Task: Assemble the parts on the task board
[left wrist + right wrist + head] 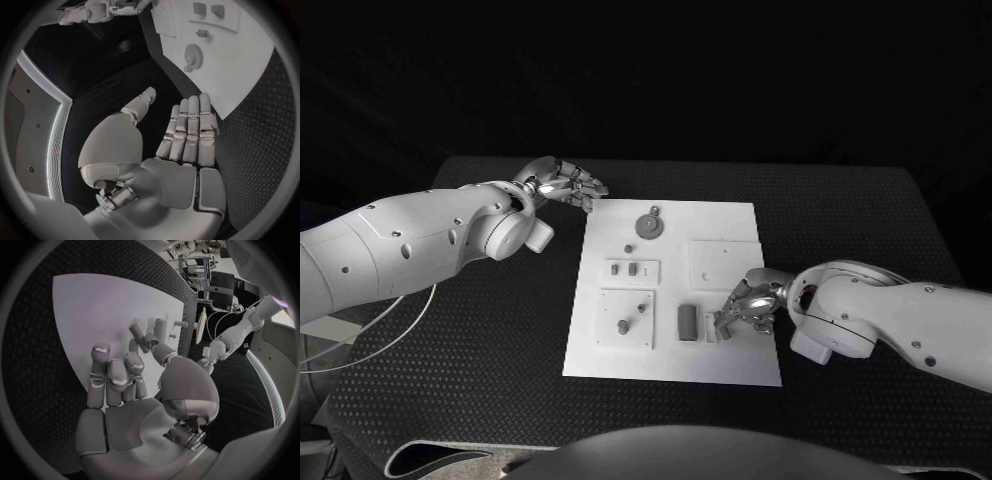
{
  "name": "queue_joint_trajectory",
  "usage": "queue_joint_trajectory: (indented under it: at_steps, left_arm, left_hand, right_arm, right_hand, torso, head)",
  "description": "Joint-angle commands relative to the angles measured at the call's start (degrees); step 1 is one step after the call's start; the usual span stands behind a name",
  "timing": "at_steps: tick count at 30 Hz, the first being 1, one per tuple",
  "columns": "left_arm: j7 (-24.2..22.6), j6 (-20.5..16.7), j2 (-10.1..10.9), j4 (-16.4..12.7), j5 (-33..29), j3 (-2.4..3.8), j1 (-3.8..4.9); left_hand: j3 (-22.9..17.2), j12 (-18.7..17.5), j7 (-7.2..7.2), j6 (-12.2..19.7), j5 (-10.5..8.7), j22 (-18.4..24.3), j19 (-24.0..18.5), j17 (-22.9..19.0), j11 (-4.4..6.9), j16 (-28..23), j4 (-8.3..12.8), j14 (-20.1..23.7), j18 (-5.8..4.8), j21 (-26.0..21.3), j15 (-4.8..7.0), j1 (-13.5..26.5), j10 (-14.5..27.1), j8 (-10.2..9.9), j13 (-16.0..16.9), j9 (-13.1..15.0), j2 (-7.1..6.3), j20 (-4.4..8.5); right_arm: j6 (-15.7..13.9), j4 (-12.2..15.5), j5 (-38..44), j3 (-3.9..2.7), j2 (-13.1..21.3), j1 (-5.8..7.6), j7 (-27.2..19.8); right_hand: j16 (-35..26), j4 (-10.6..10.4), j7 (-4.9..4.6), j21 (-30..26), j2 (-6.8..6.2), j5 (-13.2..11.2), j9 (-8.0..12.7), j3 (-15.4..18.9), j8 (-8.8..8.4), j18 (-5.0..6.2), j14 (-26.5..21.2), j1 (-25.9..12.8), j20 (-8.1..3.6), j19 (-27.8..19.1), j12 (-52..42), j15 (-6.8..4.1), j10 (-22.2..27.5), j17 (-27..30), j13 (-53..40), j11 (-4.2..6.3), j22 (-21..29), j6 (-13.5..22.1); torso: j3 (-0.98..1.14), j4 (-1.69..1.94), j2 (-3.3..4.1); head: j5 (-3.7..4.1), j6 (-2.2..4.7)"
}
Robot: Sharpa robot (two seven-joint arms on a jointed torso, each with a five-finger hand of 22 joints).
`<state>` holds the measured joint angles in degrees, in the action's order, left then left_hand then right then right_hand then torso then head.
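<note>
The white task board (733,225), a flat, smooth rectangular plate, lies in the middle of the black, finely dimpled worktop (862,215), its long axis running from the near edge to the far edge. Over its near right part the right robot hand (750,303) hovers with silver fingers curled down near small grey parts; whether it grips one I cannot tell. Just beside it a dark oblong block (687,321) lies lengthwise along the board. A round toothed gear (649,224) sits near the board's far edge. The left robot hand (564,184) hovers off the board's far left corner, fingers straight and together, holding nothing.
</note>
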<state>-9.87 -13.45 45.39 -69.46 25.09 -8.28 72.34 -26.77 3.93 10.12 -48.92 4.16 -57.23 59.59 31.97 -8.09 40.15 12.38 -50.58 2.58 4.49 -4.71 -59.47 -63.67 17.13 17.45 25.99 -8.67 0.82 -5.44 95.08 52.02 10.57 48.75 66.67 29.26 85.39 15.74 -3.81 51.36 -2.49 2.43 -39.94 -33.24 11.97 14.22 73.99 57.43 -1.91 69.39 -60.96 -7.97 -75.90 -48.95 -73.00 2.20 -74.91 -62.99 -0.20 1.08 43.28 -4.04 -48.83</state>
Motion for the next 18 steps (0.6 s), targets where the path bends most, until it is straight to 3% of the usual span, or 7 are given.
queue_joint_trajectory:
  at_steps: [1, 6, 18]
  left_arm:
    - [-0.3, 0.6, 0.0, -0.2, 0.2, 0.03, 0.05]
    - [-0.3, 0.6, 0.0, -0.2, 0.2, 0.03, 0.05]
    - [-0.2, 0.7, 0.1, -0.2, 0.2, 0.03, 0.05]
  left_hand:
    - [0.0, 0.1, 0.14, -0.4, -0.35, -0.1, 0.0, 0.1, 0.23, -0.2, -0.3, -0.4, 1.17, -0.2, -0.14, 0.4, -0.1, 0.2, 0.1, 0.1, -0.06, 0.03]
    - [0.0, 0.0, 0.14, -0.4, -0.35, -0.1, 0.0, 0.1, 0.23, -0.2, -0.4, -0.4, 1.17, -0.2, -0.14, 0.5, -0.1, 0.2, 0.1, 0.1, -0.06, 0.03]
    - [0.0, 0.0, 0.14, -0.4, -0.35, -0.1, 0.0, 0.1, 0.23, -0.3, -0.4, -0.4, 1.16, -0.3, -0.14, 0.5, -0.1, 0.2, 0.1, 0.0, -0.08, 0.02]
  right_arm:
    - [-1.1, -0.2, -1.0, 0.02, -0.6, -0.04, 0.0]
    - [-0.9, -1.0, -1.1, 0.03, -0.9, -0.11, 0.2]
    - [3.3, -1.8, -1.7, 0.14, -1.5, -0.34, 1.2]
  right_hand:
    - [0.0, 1.1, 0.09, 0.3, 0.96, 0.4, -0.2, -1.4, 0.24, 0.78, -0.1, 0.7, 0.19, 0.2, 0.2, -0.34, 0.2, 0.1, 0.1, 0.39, -0.9, -0.4]
    - [-0.1, 1.1, 0.08, 0.3, 0.92, 0.4, -0.2, -1.5, 0.23, 0.78, -0.1, 0.6, 0.2, 0.2, 0.2, -0.34, 0.2, 0.1, 0.1, 0.38, -0.9, -0.4]
    - [-0.2, 0.9, 0.06, 0.2, 0.6, 0.4, -0.1, -1.8, 0.32, 0.78, -0.3, -1.7, 0.29, 0.3, 0.6, -0.32, 0.5, 0.7, 0.5, 0.36, -0.8, -0.7]
  torso:
    - [0.0, 0.03, -0.01]
    - [-0.01, 0.03, 0.01]
    - [-0.01, 0.02, -0.01]
  head:
    - [-0.01, -0.04]
    - [-0.06, -0.07]
    - [-0.13, -0.32]
